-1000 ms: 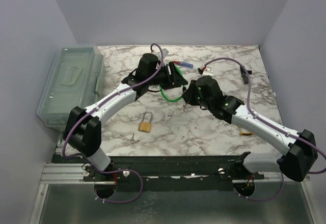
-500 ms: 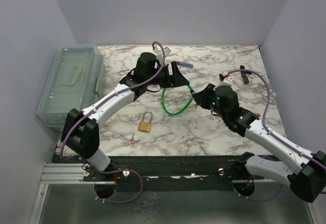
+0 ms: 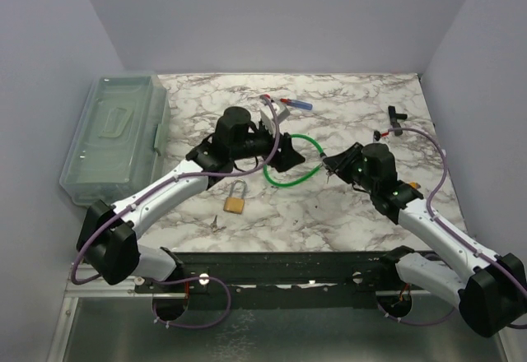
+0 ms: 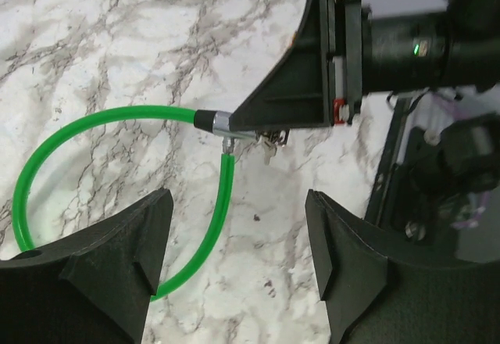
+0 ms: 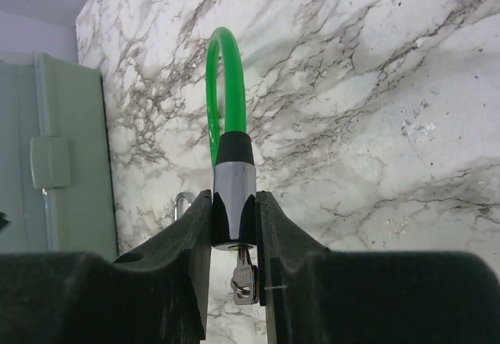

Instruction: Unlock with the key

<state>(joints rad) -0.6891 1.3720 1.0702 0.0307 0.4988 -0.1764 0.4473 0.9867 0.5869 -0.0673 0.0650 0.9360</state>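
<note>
Green lock point(image 5: 225, 86) clamped in right end effector point(image 5: 233, 200), left end effector point(image 4: 234, 211) spread empty, keys point(image 5: 244, 277) wrist-views only

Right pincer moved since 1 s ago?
Yes. The right pincer, shut on the green cable lock, has shifted right in the top view, farther from the brass padlock, which stayed put.

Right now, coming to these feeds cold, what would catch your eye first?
The bright green cable loop in the middle of the overhead view stands out, its chrome barrel pinched in the right claw with keys hanging from its end. The left claw hangs open over the loop, and a brass padlock lies apart, nearer the arm bases.
</note>
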